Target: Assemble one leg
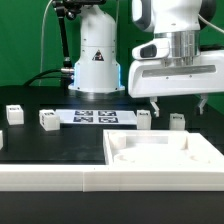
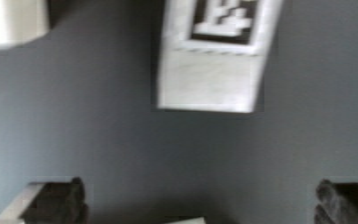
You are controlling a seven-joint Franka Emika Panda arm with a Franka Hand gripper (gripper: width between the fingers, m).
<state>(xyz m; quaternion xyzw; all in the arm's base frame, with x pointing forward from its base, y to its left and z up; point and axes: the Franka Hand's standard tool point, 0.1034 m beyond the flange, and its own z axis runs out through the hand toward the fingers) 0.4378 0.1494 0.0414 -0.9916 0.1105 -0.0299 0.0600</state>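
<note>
Bench [image 1: 40,140] space around the small white plastic rectangular leg [image 1: 178,121] holds four more such posts [image 1: 47,120], one flat white marker board [image 1: 95,117] and one wide white square panel [image 1: 165,150]. The white end effector [image 1: 180,105] hangs released and empty above the leg.

Wrist view: leg [image 2: 217,60] cropped by frame edge, tag [image 2: 224,18] blurred; second white piece [image 2: 12,22] mostly out of frame.

The leg [image 2: 211,80] is rendered in white, and its tag [image 2: 226,20] is patterned in black and white squares. The tabletop [image 1: 50,145] is seen as matte black. The marker board [image 1: 95,117] is coloured white with black tag patterns. The gripper [image 1: 180,104] is cased in white, with light fingers [image 2: 51,200].
</note>
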